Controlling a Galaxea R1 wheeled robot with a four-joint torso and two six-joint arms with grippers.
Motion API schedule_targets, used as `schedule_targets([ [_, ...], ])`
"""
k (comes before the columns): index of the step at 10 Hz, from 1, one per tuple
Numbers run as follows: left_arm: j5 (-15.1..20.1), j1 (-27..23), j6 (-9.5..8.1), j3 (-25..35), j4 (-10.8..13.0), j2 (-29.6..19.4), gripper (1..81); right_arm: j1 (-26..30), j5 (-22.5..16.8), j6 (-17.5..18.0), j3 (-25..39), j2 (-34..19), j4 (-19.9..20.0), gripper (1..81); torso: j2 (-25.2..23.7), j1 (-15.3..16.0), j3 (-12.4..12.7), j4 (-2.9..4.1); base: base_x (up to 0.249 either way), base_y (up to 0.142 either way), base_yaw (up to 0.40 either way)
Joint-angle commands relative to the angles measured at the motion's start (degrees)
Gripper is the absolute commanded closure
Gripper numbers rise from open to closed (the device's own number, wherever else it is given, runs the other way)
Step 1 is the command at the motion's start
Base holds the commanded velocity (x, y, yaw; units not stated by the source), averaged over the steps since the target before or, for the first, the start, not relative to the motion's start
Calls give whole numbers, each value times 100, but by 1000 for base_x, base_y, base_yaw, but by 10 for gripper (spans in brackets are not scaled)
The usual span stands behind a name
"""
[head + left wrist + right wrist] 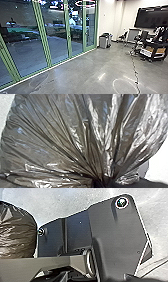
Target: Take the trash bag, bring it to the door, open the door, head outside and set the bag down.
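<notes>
Trash bag [57, 139], dark and shiny, hangs bunched in the left gripper [102, 181], beside the robot's base [112, 230]. Whether the right gripper [96, 277] is open or closed, I cannot tell. Green-framed glass doors [42, 32] line the grey floor [82, 72].

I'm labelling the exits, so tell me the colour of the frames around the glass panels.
The frames are green; the head view shows it best.

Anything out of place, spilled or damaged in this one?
One oddity: a dark cable trails loosely across the floor from near the cart, a possible snag for wheels. The trash bag looks creased, with no obvious tear or spill.
</notes>
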Motion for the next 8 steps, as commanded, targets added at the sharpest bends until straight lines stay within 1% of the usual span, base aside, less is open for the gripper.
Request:
schedule_targets([
  [1, 444, -341, 25, 1, -6, -85, 811, 228, -315, -18, 38, -77, -8, 10, 0, 0, 0, 0, 116, 0, 0],
  [4, 444, -341, 25, 1, -7, -85, 811, 237, -315, -18, 38, -77, -8, 10, -2, -4, 2, 0, 114, -77, 0],
  [8, 444, -341, 25, 1, -7, -85, 811, 228, -315, -18, 47, -77, -8, 10, 0, -2, 0, 0, 102, -94, 0],
])
